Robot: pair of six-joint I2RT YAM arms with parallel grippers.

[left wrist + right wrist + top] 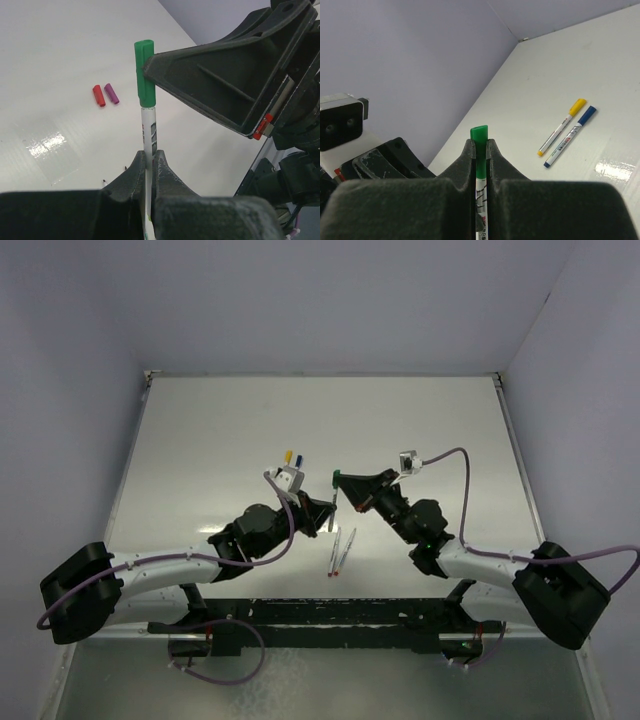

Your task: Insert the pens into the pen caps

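Pen (149, 125) and green cap (145, 75) held between two grippers above a white table (200, 440). We see the left gripper (151, 161) clenched on the whitish barrel of the pen, which stands nearly upright in the left wrist view. The right gripper (479, 149) is clamped on the green cap, whose top pokes out just past its fingertips. The cap sits on the upper end of the pen, in line with the barrel; we cannot tell how far it is pushed on. In the overhead view the two grippers meet near the middle of the table, the right one slightly farther from the arm bases.

On the table we note three further groups. A red cap (99, 95) and a purple cap (111, 93) lie loose, side by side and close together. A yellow-capped pen (562, 126) and a blue-capped pen (570, 136) lie parallel, just beside each other; in the overhead view they show just beyond the left wrist. Two more pens (335, 553) lie side by side between the grippers and the arm bases, their small coloured ends toward the near edge.
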